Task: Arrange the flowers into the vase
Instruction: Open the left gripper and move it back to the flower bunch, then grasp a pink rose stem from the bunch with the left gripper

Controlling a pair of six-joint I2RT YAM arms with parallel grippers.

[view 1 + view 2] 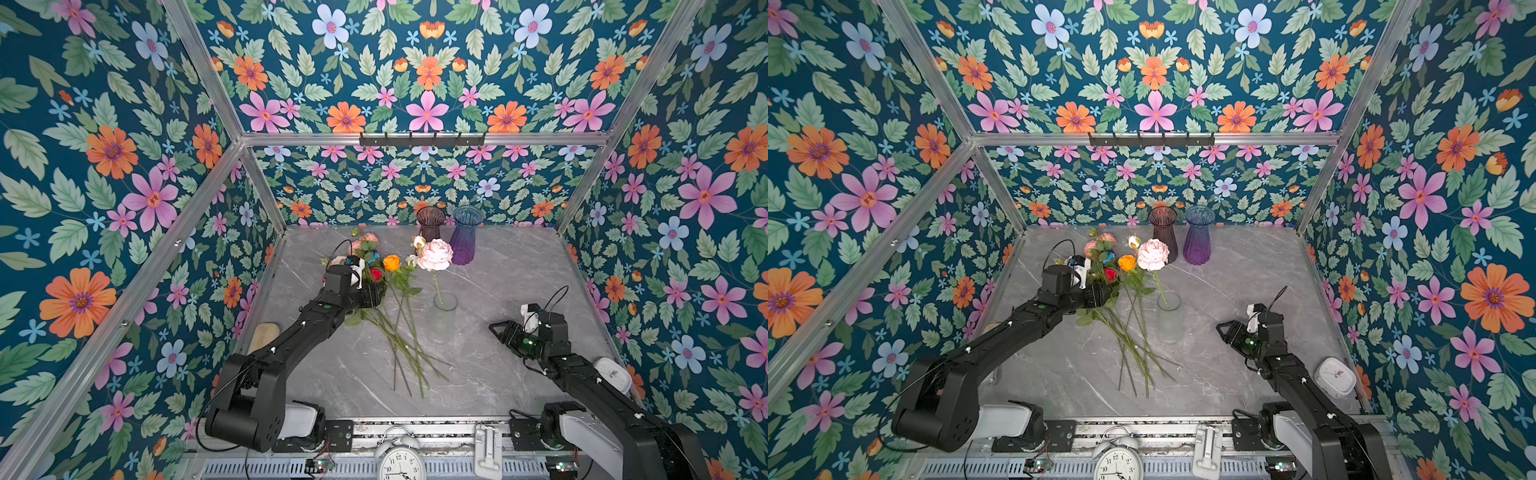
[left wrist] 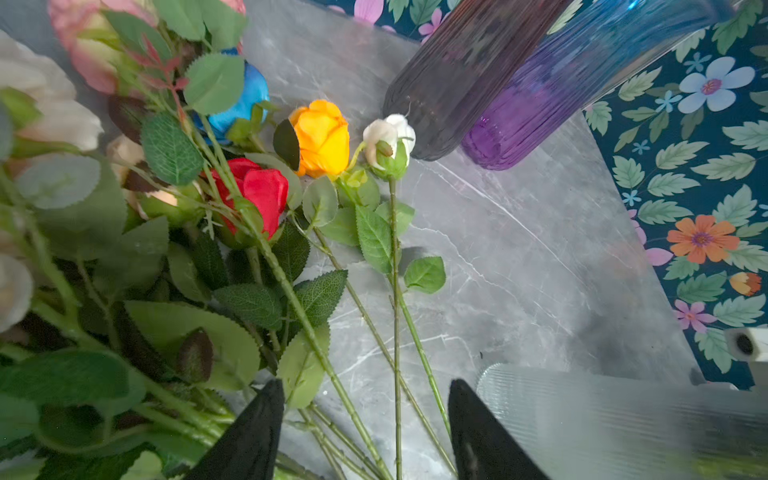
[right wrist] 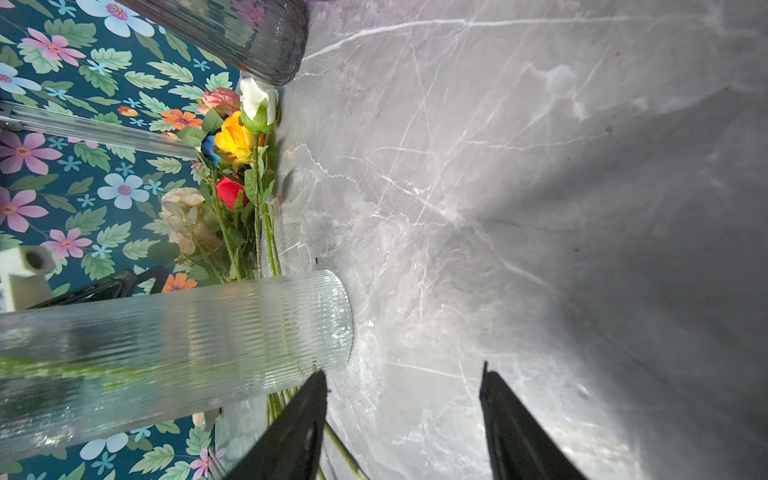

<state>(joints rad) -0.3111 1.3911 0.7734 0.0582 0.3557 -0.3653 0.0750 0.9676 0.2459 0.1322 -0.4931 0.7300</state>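
Note:
A clear ribbed glass vase (image 1: pixel 444 316) stands mid-table with one pale pink ruffled flower (image 1: pixel 435 254) upright in it. The other flowers (image 1: pixel 395 328) lie in a fanned pile to its left, among them a red rose (image 2: pixel 257 195), a yellow-orange rose (image 2: pixel 322 139), a white bud (image 2: pixel 390 141) and a blue rose (image 2: pixel 245 104). My left gripper (image 2: pixel 366 386) is low over the pile, open, with several green stems (image 2: pixel 397 332) lying below its fingers. My right gripper (image 3: pixel 402 370) hangs open and empty to the right of the vase (image 3: pixel 187 332), above bare table.
A dark smoky vase (image 1: pixel 430 222) and a purple-blue vase (image 1: pixel 465 243) stand at the back wall. At the front rail are an alarm clock (image 1: pixel 401 461) and a white bracket (image 1: pixel 487 451). A white clock (image 1: pixel 1335 376) lies at the right edge and a wooden piece (image 1: pixel 264 334) at the left.

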